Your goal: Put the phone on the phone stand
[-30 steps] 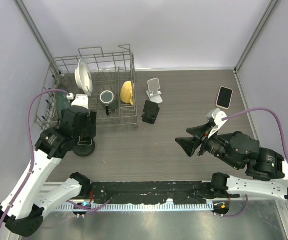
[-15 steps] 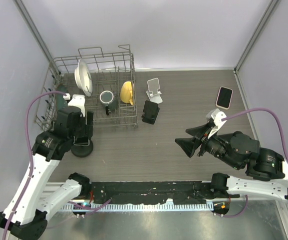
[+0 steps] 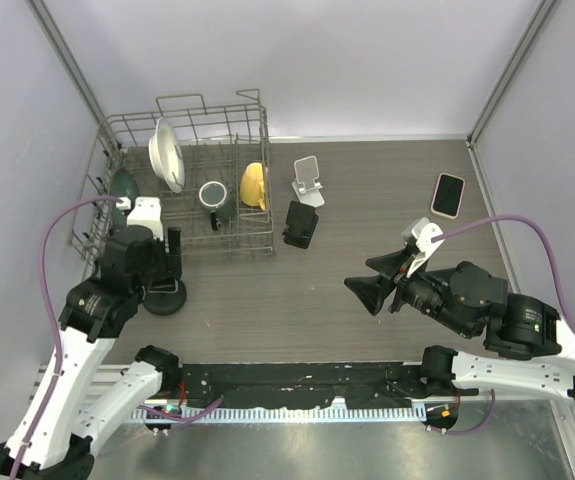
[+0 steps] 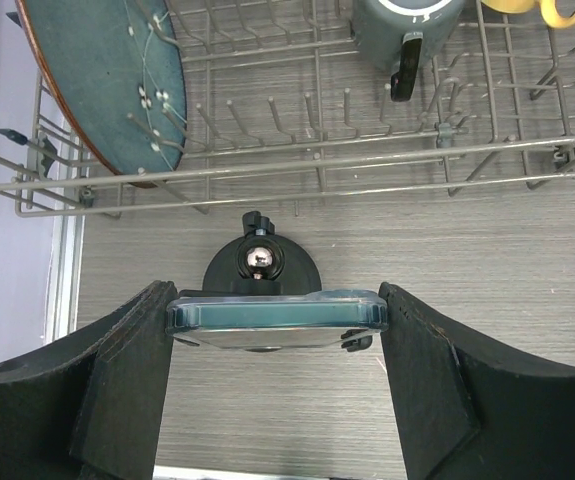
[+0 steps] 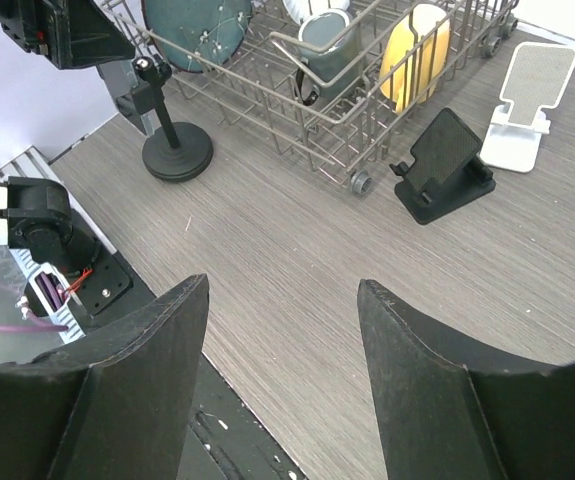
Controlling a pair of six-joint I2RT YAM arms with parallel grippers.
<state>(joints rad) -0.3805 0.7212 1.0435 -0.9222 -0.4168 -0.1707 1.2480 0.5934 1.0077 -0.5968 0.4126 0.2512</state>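
L tool (image 4: 277,300) pinching flat phone-like slab (image 4: 277,312) edgewise, wrist angled down over round-base stand (image 4: 260,272). R tool (image 5: 279,288) spread, hovering over mid tabletop (image 5: 297,230), aimed left.

I can read nothing from here: no words, labels, brand marks or numbers are legible on anything, near or far, left or right.

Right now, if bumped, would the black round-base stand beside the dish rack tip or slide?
Hit near its top, the round-base stand would probably tip: a thin pole rises over a small disc base. A low nudge would more likely slide it on the smooth table. It looks rigid, not floppy.
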